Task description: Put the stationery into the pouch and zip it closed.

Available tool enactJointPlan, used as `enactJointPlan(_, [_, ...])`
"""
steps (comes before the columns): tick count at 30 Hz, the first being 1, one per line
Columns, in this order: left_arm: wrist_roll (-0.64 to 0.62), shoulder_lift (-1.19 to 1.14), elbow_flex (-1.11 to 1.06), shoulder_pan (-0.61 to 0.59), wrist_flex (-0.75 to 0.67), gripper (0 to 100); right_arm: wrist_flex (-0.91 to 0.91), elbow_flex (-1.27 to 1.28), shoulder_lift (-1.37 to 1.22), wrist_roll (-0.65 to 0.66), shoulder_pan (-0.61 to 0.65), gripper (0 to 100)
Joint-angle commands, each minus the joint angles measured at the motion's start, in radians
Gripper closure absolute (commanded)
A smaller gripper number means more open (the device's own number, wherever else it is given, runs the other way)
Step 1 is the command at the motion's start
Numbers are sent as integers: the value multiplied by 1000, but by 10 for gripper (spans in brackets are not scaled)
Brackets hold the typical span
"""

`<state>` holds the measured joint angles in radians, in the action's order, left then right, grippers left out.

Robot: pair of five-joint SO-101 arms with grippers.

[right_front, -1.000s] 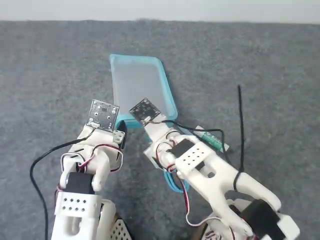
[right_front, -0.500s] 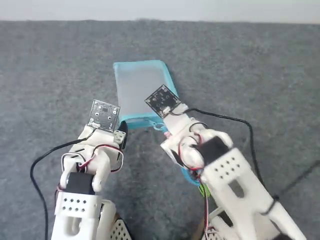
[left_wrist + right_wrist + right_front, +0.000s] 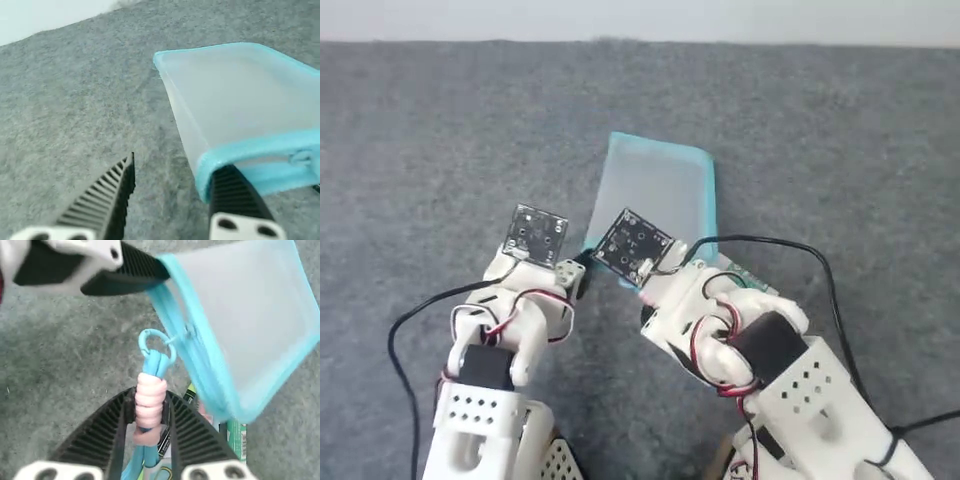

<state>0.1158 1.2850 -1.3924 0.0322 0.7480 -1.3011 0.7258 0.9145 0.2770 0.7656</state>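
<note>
The translucent pouch [image 3: 660, 195] with a teal zipper edge lies on the grey felt, tilted, its near end by both grippers. My right gripper [image 3: 149, 407] is shut on the pink and teal zipper pull [image 3: 150, 390], whose teal ring [image 3: 156, 342] hooks the slider. My left gripper [image 3: 172, 195] stands open, one finger [image 3: 235, 192] against the pouch's near corner [image 3: 210, 165], the other above bare felt. Green stationery [image 3: 745, 277] lies beside the right arm, and shows as green pieces [image 3: 234, 437] under the pouch's edge.
Grey felt [image 3: 440, 150] covers the whole table, bare at the left and far right. A black cable [image 3: 825, 290] loops over the right arm. The table's far edge [image 3: 640, 42] meets a pale wall.
The pouch has swung and slid to the right, its far end now pointing away from me. My right gripper rose with the zipper pull. The left arm shifted slightly right.
</note>
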Motion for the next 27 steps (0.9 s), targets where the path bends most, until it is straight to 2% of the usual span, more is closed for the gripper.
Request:
enactJointPlan(1, [-29, 25, -7, 61, -38, 791, -33, -64, 44, 31, 15, 992])
enactJointPlan(8, [-29, 20, -50, 68, -120, 891, -58, -64, 44, 51, 15, 992])
enactJointPlan(11, [-37, 20, -48, 66, -120, 991, -59, -64, 44, 51, 10, 992])
enactJointPlan(17, [-106, 20, -42, 14, -118, 989, -64, -64, 35, 46, 4, 992])
enactJointPlan(21, [-106, 23, -41, -72, -118, 989, -68, -68, 33, 49, -93, 992])
enactJointPlan(27, [-104, 20, -41, -80, -118, 990, -67, -71, 33, 58, -228, 992])
